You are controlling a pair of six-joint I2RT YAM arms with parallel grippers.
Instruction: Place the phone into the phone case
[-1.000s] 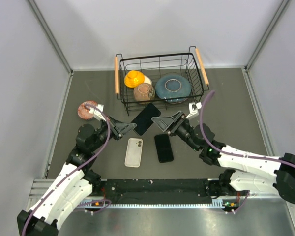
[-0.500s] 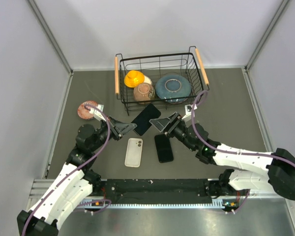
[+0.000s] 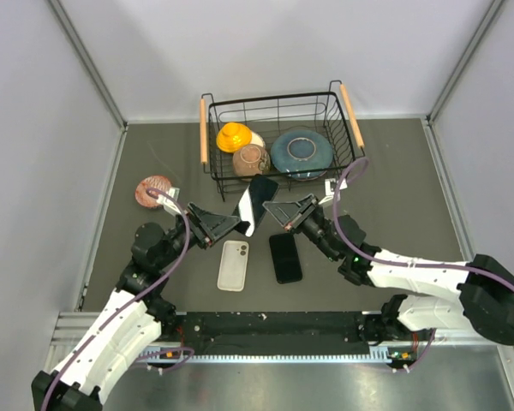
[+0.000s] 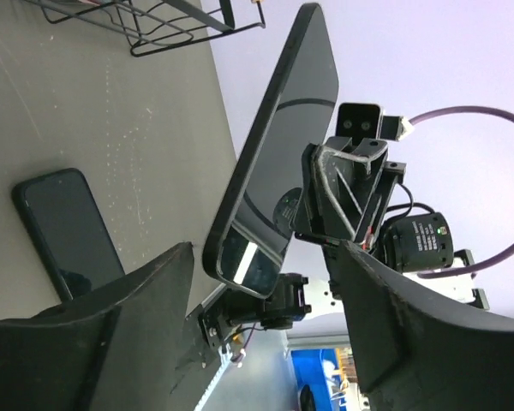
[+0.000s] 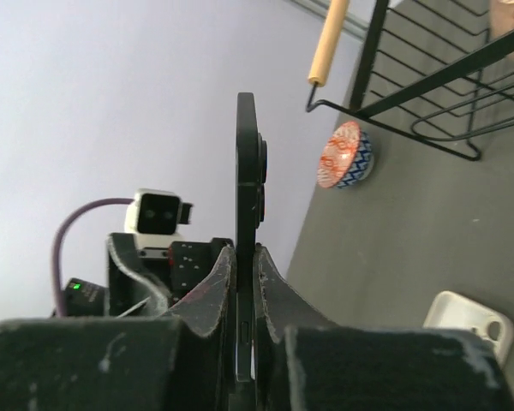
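In the top view, the right gripper is clamped on the phone and holds it on edge above the tabletop at frame centre, just below the basket. The phone case lies flat further down, beside a second phone. Both arms reach in toward centre, and the left gripper faces the phone from the left.

In the left wrist view, that gripper is spread wide and empty, with the phone's lower end in its gap. Closing off-line could probably knock the phone loose.

In the right wrist view, the fingers pinch the phone around the middle of its length. Even so, it may pivot or slip.
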